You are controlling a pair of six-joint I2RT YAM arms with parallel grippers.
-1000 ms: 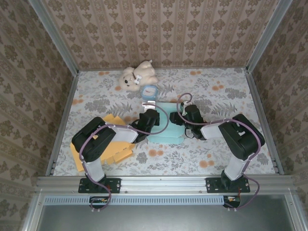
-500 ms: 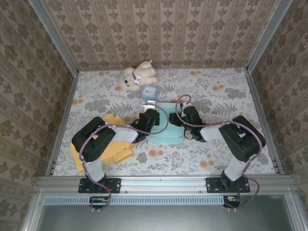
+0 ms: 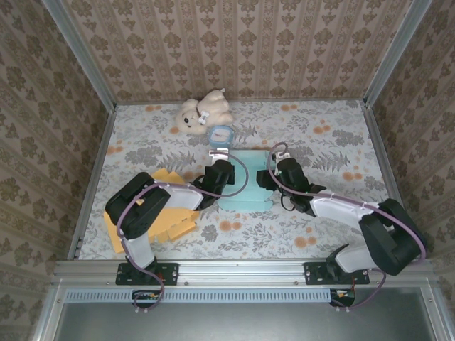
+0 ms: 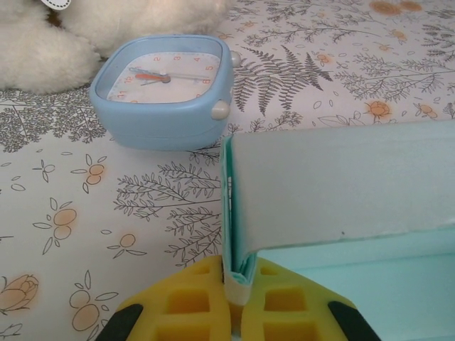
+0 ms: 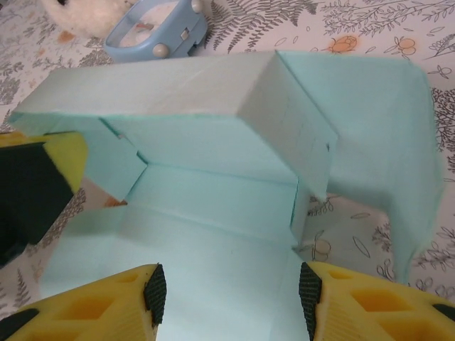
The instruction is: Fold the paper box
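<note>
The half-folded mint-green paper box (image 3: 245,190) lies near the middle of the table (image 3: 341,142). The left gripper (image 4: 234,288) clamps its upright left wall. The right gripper (image 5: 231,288) hovers over the box floor, jaws spread wide, holding nothing. A blue alarm clock (image 4: 165,85) stands just beyond the box.

The left arm (image 3: 178,195) reaches low and forward, and its left gripper (image 4: 234,288) pinches a paper box (image 4: 341,192) wall upright between its yellow fingertips. Opposite it, the right arm (image 3: 341,209) stretches inward. The right gripper (image 5: 231,291) has its fingers spread wide.
</note>
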